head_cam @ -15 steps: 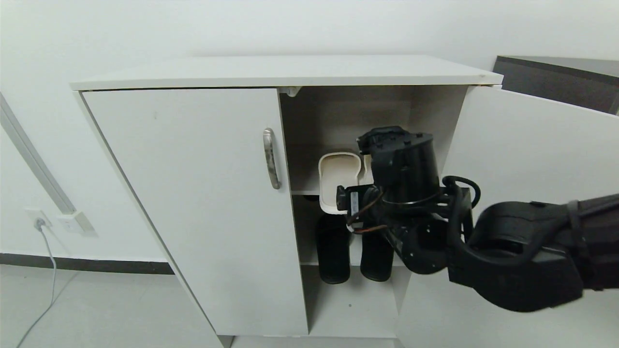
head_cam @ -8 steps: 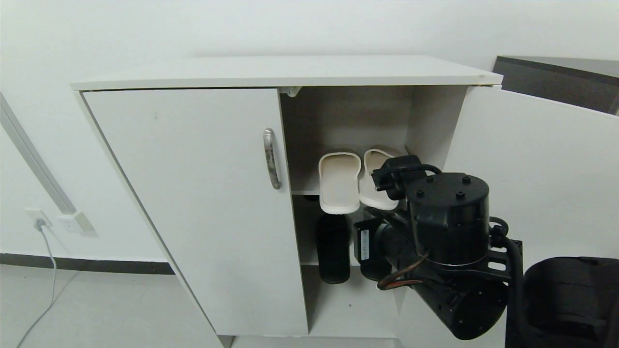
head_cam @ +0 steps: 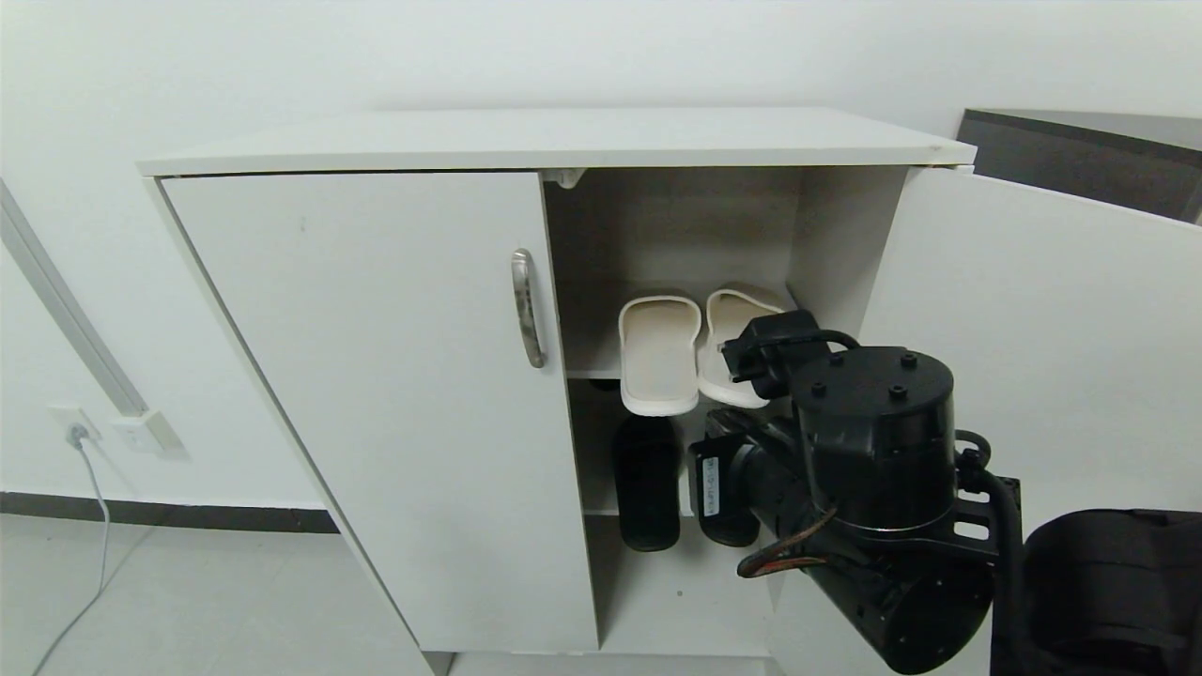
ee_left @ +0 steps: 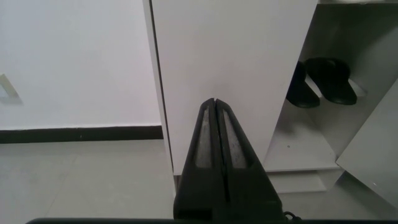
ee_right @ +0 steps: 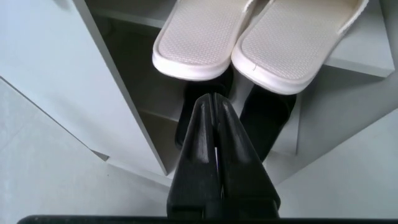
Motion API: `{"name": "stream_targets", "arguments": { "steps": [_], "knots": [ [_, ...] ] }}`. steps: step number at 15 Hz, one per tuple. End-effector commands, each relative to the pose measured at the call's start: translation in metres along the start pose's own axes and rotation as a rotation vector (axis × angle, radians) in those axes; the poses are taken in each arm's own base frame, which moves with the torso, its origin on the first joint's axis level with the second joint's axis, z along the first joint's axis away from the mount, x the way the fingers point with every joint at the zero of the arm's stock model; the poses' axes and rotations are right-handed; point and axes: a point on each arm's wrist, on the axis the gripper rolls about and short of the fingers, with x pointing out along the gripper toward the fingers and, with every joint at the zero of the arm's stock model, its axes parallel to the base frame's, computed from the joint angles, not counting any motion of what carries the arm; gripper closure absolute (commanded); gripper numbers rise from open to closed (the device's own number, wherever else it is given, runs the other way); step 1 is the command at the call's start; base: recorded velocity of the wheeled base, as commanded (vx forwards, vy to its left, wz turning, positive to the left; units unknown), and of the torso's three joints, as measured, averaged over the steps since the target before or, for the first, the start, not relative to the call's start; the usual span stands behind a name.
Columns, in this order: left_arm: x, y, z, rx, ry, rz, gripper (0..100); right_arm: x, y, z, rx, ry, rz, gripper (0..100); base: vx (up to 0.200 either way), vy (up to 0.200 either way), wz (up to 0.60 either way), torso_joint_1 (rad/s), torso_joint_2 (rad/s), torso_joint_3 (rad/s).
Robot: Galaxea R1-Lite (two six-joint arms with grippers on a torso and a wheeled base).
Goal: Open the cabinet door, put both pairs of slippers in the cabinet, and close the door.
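My right claw (ee_right: 214, 102): fingers pressed flat together, nothing between them. It sits just outside the cabinet opening, level with the gap between the two loaded shelves. My left claw (ee_left: 214, 106): also closed tight and empty, low down, facing the shut left door (head_cam: 376, 376).

Next out: the pair of cream-white foam slippers (ee_right: 205, 37) lies side by side on the upper shelf, heels toward me and sticking out past the shelf's front edge. Below them, the pair of black rubber slippers (head_cam: 646, 479) is on the middle shelf, heels also overhanging. The bottom shelf (head_cam: 676, 601) has nothing on it.

Behind that is the white laminate cabinet (head_cam: 563, 136) against the wall. Its left door has a curved metal handle (head_cam: 527, 308). The open right door (head_cam: 1033, 329) is swung wide to my right with its inner face toward me, so I can't see its handle.

Judgement: both pairs are stowed, and only closing is left. To do it well, I should pull my right arm fully out of the opening first, then bring the claw round to the door's far side or free edge and push with a flat, steady sweep along the hinge arc. Risk: the overhanging heels may catch the door, so I'd slow down near the end and nudge them in if it stops short.
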Motion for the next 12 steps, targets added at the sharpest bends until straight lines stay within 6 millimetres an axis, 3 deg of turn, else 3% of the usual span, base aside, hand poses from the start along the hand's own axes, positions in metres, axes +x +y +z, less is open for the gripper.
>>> {"name": "stream_targets", "arguments": {
  "steps": [1,5,12],
  "knots": [
    [0.000,0.000,0.000,0.000,0.001,0.000,100,0.000,0.000,-0.004,-0.008,0.010,-0.002,100,0.000,0.000,0.00,0.000,0.00,0.000],
    [0.000,0.000,0.000,0.000,0.001,0.000,100,0.000,-0.001,-0.005,-0.010,0.013,-0.003,100,0.000,0.000,0.00,0.000,0.00,0.000],
    [0.000,0.000,0.000,0.000,0.001,0.000,100,0.001,-0.002,-0.014,-0.027,0.039,-0.006,100,-0.200,0.000,0.00,0.002,0.00,0.000]
  ]
}}
